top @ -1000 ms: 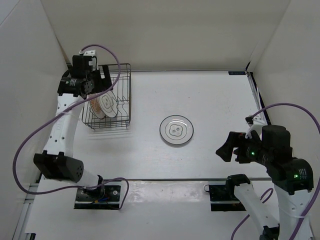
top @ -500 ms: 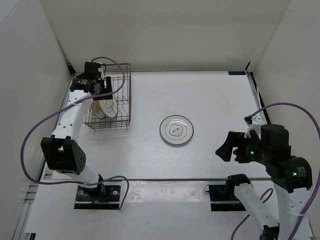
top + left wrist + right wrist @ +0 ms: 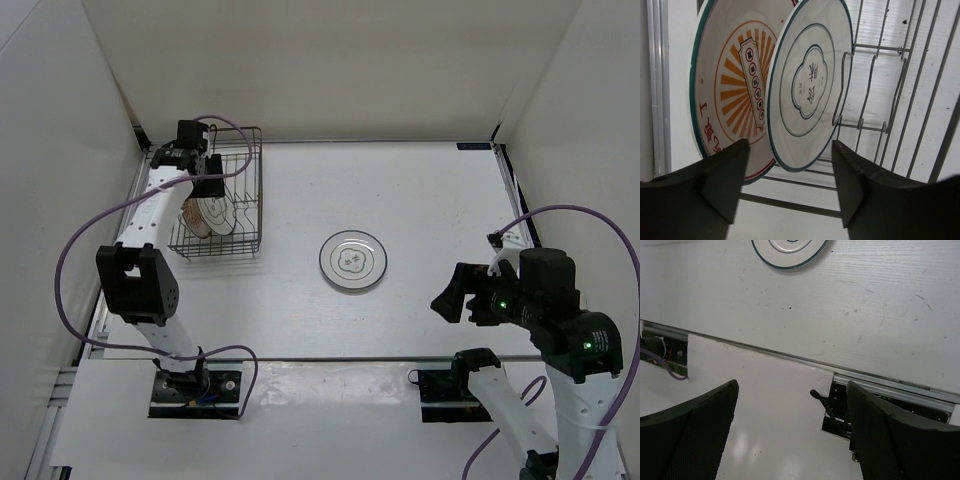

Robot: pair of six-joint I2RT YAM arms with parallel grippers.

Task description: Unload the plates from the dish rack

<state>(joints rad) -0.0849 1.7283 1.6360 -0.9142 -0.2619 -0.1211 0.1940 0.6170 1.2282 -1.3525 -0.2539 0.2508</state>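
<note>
Top view: left fingers [image 3: 208, 178] are reaching into the dish rack [image 3: 250, 245] at the tabletop's [image 3: 430, 200] far left, with two plates [image 3: 212, 212] standing inside. A third plate [image 3: 353, 259] is lying flat mid-tabletop. The right fingers [image 3: 447, 297] are hovering apart, holding nothing.

Left wrist: the fingers are spread apart, flanking the lower edges of the orange-striped plate [image 3: 725, 85] and the green-rimmed plate [image 3: 807, 85], with no clamping showing.

Right wrist: only the flat plate's edge is showing.

Versus earlier: the left arm [image 3: 150, 215] is sitting deeper in the rack, and the right is unmoved.

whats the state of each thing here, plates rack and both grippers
rack, holds two plates
orange plate, on edge in rack
dark-rimmed plate, on edge in rack, overlapping it
table plate, flat, face up
left gripper, open, aimed at racked plates
right gripper, open, empty
</note>
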